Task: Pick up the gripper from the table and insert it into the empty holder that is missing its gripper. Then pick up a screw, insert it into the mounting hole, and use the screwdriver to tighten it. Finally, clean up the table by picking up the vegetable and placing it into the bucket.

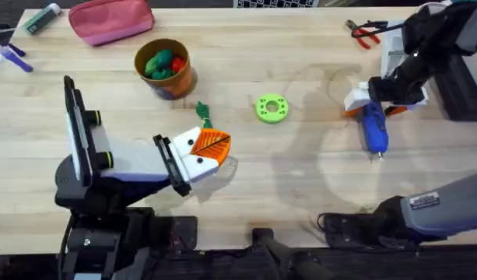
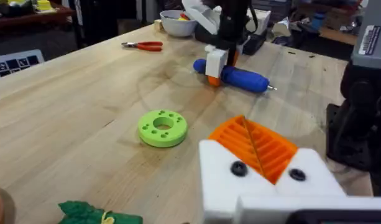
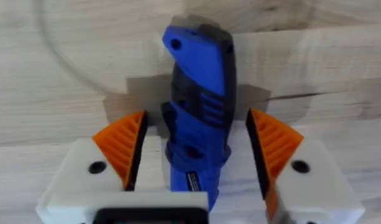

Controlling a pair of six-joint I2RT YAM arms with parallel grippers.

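The blue screwdriver (image 1: 375, 130) lies on the table at the right, its metal tip toward the front edge. My right gripper (image 1: 372, 107) is open and straddles its body, with the orange pads (image 3: 123, 147) standing a little off each side of the screwdriver (image 3: 199, 112). My left gripper (image 1: 213, 145) is shut on nothing, low over the table near the middle; both of its white holders (image 2: 224, 171) carry orange ribbed pads. The small dark-green vegetable (image 1: 203, 113) lies just behind it, beside the orange-brown bucket (image 1: 180, 80). A loose screw is out of view.
Green and red toy vegetables fill the bucket. A lime-green ring disc (image 1: 271, 108) lies mid-table. Red-handled pliers (image 1: 364, 33) and a white bowl (image 2: 176, 23) are at the far right, and a pink pouch (image 1: 112, 19) at the far left.
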